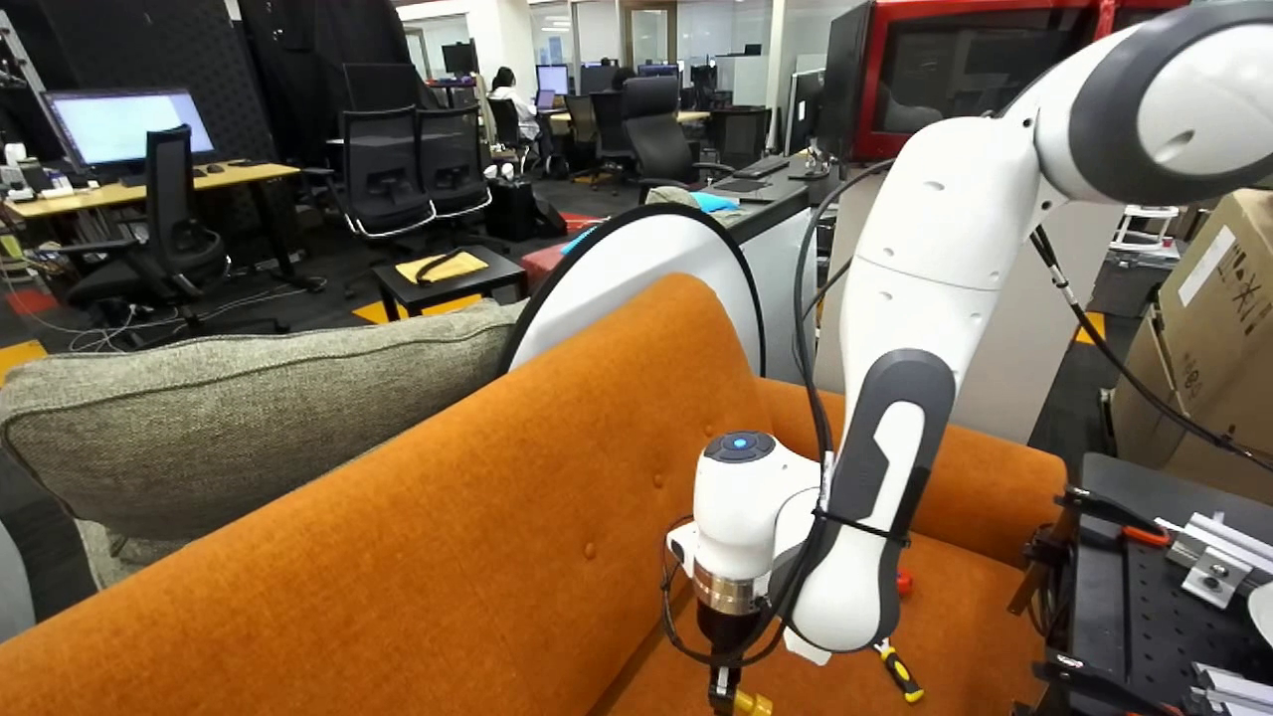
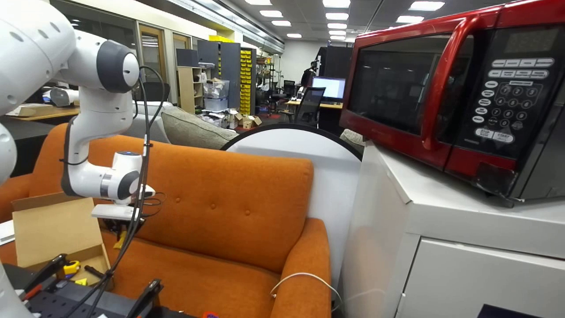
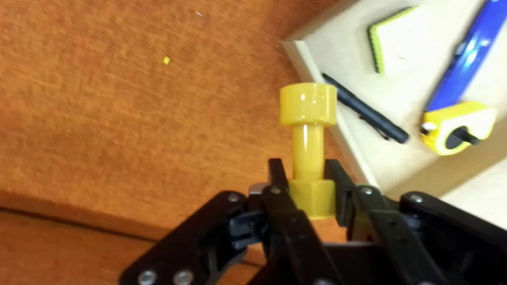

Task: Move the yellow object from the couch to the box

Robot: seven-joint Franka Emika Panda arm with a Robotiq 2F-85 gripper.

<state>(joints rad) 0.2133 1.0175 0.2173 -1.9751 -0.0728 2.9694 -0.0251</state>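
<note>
plastic, by the shine, was my guess for the yellow object (image 3: 308, 148) in the wrist view: round head, slim neck, faceted base at the near end. my gripper (image 3: 305, 169) had that base pinched from both sides, its tips reaching along the neck, and the piece seemed to hang above the couch (image 3: 130, 130). i judged it light and stiff, in little danger of crushing, yet slick enough to pivot if the head knocked something. the base's flat sides looked the best place to hold; the neck would have served too, its wider ends stopping a slide, whereas the round head might have rolled between the fingers (image 3: 277, 174).

beyond it lay the box (image 3: 400, 95), its wall passing behind the head in that view; how far below, i could not tell. inside were a black pen (image 3: 366, 110), a lime-edged block (image 3: 396, 43), a blue strip (image 3: 466, 59) and a yellow tool (image 3: 457, 127), so a low, gentle release seemed called for.

farther off, in an exterior view, a screwdriver (image 1: 901, 676) lay on the seat, and past the backrest leaned a grey-green cushion (image 1: 259, 418).
</note>
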